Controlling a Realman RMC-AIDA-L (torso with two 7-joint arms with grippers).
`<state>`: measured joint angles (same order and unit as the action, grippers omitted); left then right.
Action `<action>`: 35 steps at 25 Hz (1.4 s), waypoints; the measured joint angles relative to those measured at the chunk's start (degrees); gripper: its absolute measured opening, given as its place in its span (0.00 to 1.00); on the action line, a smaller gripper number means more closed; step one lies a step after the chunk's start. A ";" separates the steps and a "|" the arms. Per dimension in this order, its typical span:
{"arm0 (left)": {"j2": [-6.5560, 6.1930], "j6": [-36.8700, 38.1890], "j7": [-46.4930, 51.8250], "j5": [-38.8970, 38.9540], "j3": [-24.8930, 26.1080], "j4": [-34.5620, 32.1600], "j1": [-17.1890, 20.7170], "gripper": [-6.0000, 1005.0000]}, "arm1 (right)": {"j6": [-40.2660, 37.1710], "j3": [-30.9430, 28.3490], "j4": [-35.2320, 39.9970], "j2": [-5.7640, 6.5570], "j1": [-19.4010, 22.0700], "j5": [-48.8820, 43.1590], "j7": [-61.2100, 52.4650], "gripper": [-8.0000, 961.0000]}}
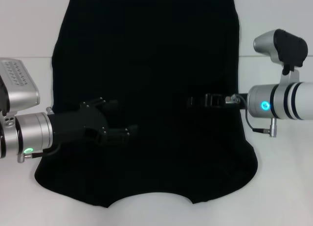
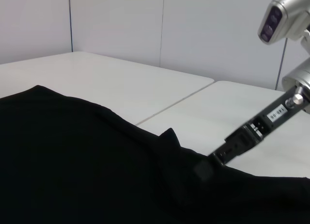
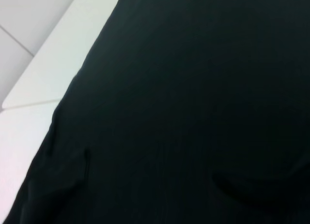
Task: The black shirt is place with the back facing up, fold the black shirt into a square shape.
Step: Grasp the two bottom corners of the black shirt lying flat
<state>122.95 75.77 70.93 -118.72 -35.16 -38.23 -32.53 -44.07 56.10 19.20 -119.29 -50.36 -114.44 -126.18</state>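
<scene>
Black shirt point(image 1: 146, 64) flat under left gripper point(image 1: 115, 123), right gripper point(image 1: 195, 100); finger state unclear.

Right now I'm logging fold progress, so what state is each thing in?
black shirt: spread flat on the white table, plain side up, no fold visible.
left gripper: over the shirt's left part.
right gripper: low over the shirt's right part.

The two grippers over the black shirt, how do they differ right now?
The left gripper reaches in from the robot's left over the lower part of the black shirt, looking broad and bulky. The right gripper comes in from the opposite side, sits a little farther up the shirt and looks slim. Both are black, point inward toward the shirt's middle and lie over the cloth.
</scene>
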 joint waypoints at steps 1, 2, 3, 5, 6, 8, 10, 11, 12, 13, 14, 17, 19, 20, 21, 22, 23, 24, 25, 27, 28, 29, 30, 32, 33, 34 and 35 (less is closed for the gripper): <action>0.00 0.00 0.00 -0.01 0.00 0.00 -0.03 0.95 | -0.29 0.24 -0.10 0.02 0.15 0.00 -0.01 0.57; 0.00 0.00 0.00 -0.01 0.00 0.00 -0.07 0.94 | -0.60 0.40 -0.10 0.08 0.36 0.00 -0.01 0.57; 0.00 0.00 0.00 -0.02 0.00 0.00 -0.12 0.94 | -1.55 0.53 -0.10 0.31 0.93 0.00 -0.02 0.57; 0.00 0.00 0.00 -0.02 0.02 0.00 -0.15 0.94 | -2.25 0.54 -0.03 0.43 1.30 0.00 -0.02 0.57; 0.00 0.00 0.00 -0.02 0.05 0.00 -0.16 0.94 | -3.06 0.54 0.15 0.54 1.67 -0.01 -0.02 0.57; 0.00 0.00 0.00 -0.02 0.20 0.00 -0.15 0.94 | -4.98 0.48 0.54 0.78 2.24 0.00 -0.01 0.57; 0.00 -0.01 0.00 -0.02 0.32 0.00 0.00 0.95 | -7.11 0.27 0.70 1.12 2.51 0.03 0.13 0.57; 0.00 -0.01 0.00 -0.02 0.37 0.00 0.15 0.95 | -8.06 0.19 0.77 1.24 2.57 0.07 0.23 0.57; 0.00 -0.01 0.00 0.00 0.40 0.00 0.29 0.95 | -9.27 0.12 0.94 1.31 2.59 0.15 0.34 0.57; 0.01 -0.01 0.00 0.23 0.56 -0.12 0.89 0.95 | -10.32 0.09 1.23 1.31 2.59 0.22 0.42 0.57; 0.01 -0.01 0.00 0.23 0.56 -0.12 0.89 0.95 | -11.31 0.08 1.51 1.28 2.56 0.25 0.45 0.57; 0.07 -0.01 0.07 0.46 1.54 -0.66 1.71 0.95 | -14.41 0.08 2.54 1.01 2.14 0.32 0.46 0.57; 0.09 -0.01 0.40 0.46 2.32 -0.78 1.98 0.95 | -16.20 0.09 3.10 0.91 1.86 0.33 0.47 0.57; 0.09 -0.01 0.59 0.45 2.77 -0.81 2.17 0.95 | -17.03 0.08 3.53 0.90 1.76 0.33 0.47 0.57; 0.09 -0.01 0.73 0.41 3.08 -0.84 2.34 0.95 | -17.42 0.08 3.93 0.89 1.76 0.34 0.43 0.57; 0.10 -0.01 0.77 0.41 3.20 -0.88 2.47 0.95 | -17.71 0.06 4.36 0.89 1.81 0.35 0.35 0.57; 0.09 0.00 0.77 0.42 3.37 -0.97 2.70 0.95 | -17.78 -0.04 4.78 0.95 2.01 0.35 0.20 0.57; 0.12 0.09 0.81 0.45 3.55 -1.15 2.90 0.94 | -17.79 -0.31 5.05 1.07 2.30 0.36 0.11 0.57; 0.16 0.22 0.92 0.47 3.78 -1.29 3.12 0.94 | -17.77 -0.69 5.26 1.26 2.61 0.37 0.09 0.57; 0.18 1.02 1.48 0.45 4.55 -1.48 3.50 0.94 | -17.71 -1.37 5.37 1.57 3.14 0.36 0.24 0.57; 0.16 1.33 1.73 0.41 4.82 -1.49 3.62 0.94 | -17.69 -1.70 5.47 1.74 3.41 0.36 0.40 0.57; 0.05 2.06 2.34 0.26 5.26 -1.70 3.89 0.94 | -17.55 -1.83 5.57 1.82 3.65 0.36 0.52 0.57; -0.07 2.78 3.07 0.14 5.56 -2.07 4.25 0.94 | -17.35 -1.94 5.65 1.88 3.86 0.36 0.66 0.57; -0.26 4.85 5.42 0.03 5.78 -3.56 5.39 0.94 | -17.05 -2.17 5.72 1.92 4.09 0.37 1.65 0.57; -0.28 5.67 6.38 -0.05 5.78 -4.36 5.84 0.94 | -16.94 -2.35 5.75 1.91 4.14 0.39 2.40 0.57; -0.33 7.04 8.09 -0.26 5.82 -5.75 6.63 0.94 | -16.93 -2.68 5.76 1.71 4.16 0.43 4.11 0.57; -0.34 8.51 9.97 -0.85 6.03 -7.49 7.38 0.94 | -16.93 -2.68 5.76 1.71 4.16 0.43 4.11 0.56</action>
<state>122.62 84.27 80.90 -119.57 -29.12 -45.73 -25.15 -61.00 53.42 24.96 -117.58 -46.20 -114.01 -122.07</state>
